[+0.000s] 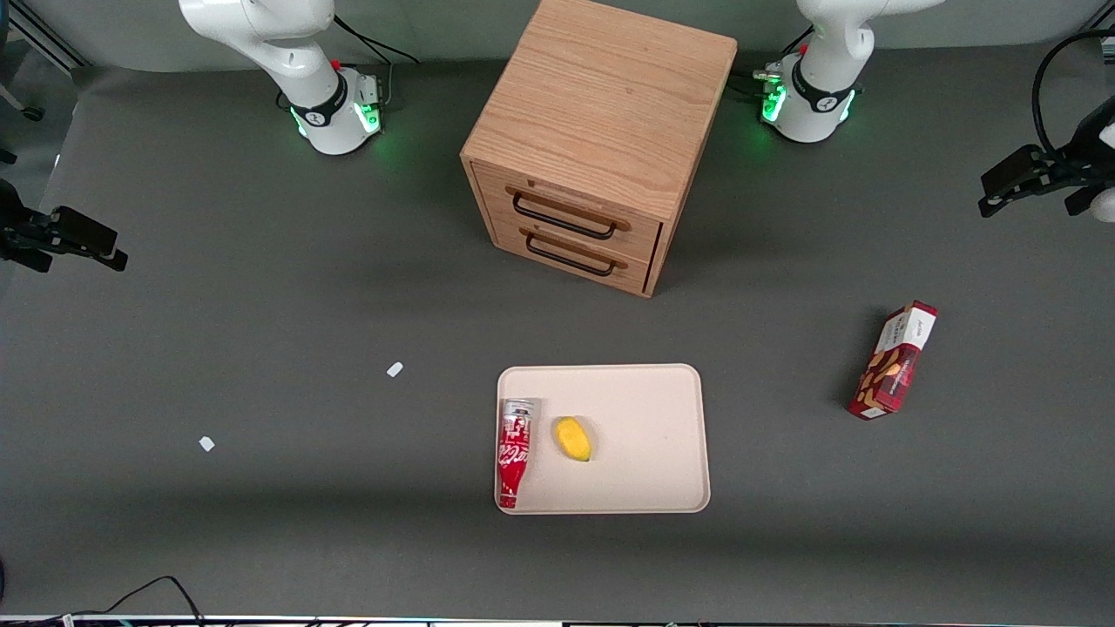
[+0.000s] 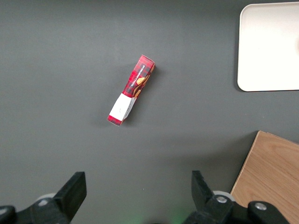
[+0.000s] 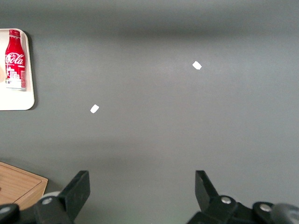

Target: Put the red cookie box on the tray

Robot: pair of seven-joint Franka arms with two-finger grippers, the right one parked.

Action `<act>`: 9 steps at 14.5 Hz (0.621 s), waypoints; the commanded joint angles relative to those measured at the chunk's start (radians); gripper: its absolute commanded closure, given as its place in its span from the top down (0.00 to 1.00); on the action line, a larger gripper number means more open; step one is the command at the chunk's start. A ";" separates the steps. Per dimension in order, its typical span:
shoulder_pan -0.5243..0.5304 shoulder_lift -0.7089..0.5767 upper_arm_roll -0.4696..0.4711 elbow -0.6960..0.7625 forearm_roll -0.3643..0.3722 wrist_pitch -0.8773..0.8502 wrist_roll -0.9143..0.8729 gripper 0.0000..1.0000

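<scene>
Still untouched, the box (image 1: 895, 360) lies on the desk near the working arm's edge, well apart from the tray (image 1: 649, 401), while the gripper (image 2: 135, 196) is held released above it, so a misaligned grasp could be caused by its skewed lie.

Glossy white rounded arm (image 1: 819, 70) with green-lit base ring, black cables, and a matte black two-fingered hand (image 2: 138, 196) with silver screws.

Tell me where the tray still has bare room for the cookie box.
The tray is bare between the yellow fruit and its rim toward the working arm. The drink can crowds the parked-arm edge. The red cookie box lies off-tray; the open claw hovers above it.
</scene>
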 commanded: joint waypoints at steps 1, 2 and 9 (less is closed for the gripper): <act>0.007 -0.002 -0.006 0.018 0.007 -0.030 -0.010 1.00; 0.007 0.002 -0.005 0.018 0.007 -0.035 -0.009 1.00; 0.003 0.109 -0.001 -0.010 0.031 0.014 0.129 1.00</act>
